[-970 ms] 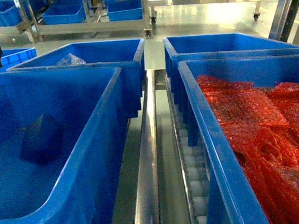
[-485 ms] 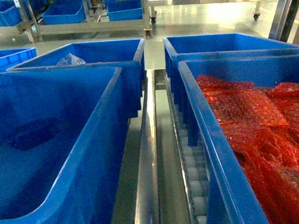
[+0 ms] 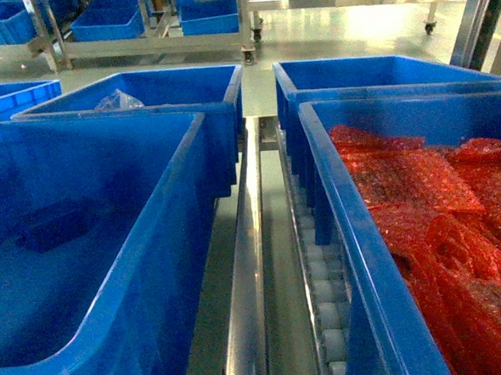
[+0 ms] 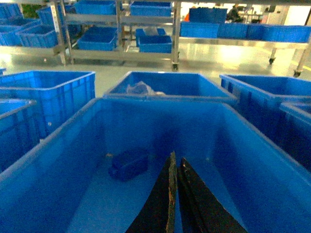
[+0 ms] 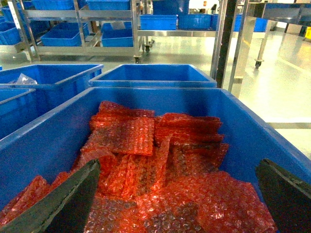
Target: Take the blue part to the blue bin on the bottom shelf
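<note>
The left claw [image 4: 174, 167] hung closed and empty above the large blue plastic bin [image 4: 63, 145]; the dark blue block-shaped part [image 4: 129, 163] lay on the bin's floor, just left of the fingertips. The right claw [image 5: 177, 194] spread wide over red bubble-wrap sheets [image 5: 160, 160] in the right-hand bin.

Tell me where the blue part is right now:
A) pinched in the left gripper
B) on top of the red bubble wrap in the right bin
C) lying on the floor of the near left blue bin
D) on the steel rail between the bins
C: the blue part lies on the floor of the near left blue bin, ahead of the left gripper, whose fingers are together and hold nothing.
</note>
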Controlling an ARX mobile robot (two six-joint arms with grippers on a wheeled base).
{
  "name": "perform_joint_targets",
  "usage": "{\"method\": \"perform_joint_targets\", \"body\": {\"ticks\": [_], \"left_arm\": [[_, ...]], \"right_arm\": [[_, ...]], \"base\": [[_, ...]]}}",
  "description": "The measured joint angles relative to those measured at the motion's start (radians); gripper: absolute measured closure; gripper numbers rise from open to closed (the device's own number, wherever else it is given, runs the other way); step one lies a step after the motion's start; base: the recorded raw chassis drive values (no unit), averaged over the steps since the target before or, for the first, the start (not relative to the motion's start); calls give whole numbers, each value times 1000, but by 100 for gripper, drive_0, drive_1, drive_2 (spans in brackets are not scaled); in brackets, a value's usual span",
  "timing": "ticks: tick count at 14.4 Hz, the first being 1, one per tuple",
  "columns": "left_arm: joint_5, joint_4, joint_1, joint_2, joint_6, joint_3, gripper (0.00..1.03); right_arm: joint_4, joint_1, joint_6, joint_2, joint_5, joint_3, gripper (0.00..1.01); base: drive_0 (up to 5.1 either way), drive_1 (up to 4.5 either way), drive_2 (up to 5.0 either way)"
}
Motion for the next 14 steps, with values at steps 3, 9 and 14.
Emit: {"method": "perform_joint_targets", "body": {"ticks": [3, 9, 14], "left_arm": [[0, -36, 0, -27, 0, 0, 101], [0, -225, 0, -229, 0, 0, 101], [0, -317, 0, -319, 0, 0, 101]], "right_arm": [[1, 0, 0, 0, -1, 0, 3], [0, 0, 0, 0, 0, 0, 3], [0, 0, 0, 0, 0, 0, 3]], "base": [[0, 0, 0], [0, 0, 0], [0, 0, 0]]}}
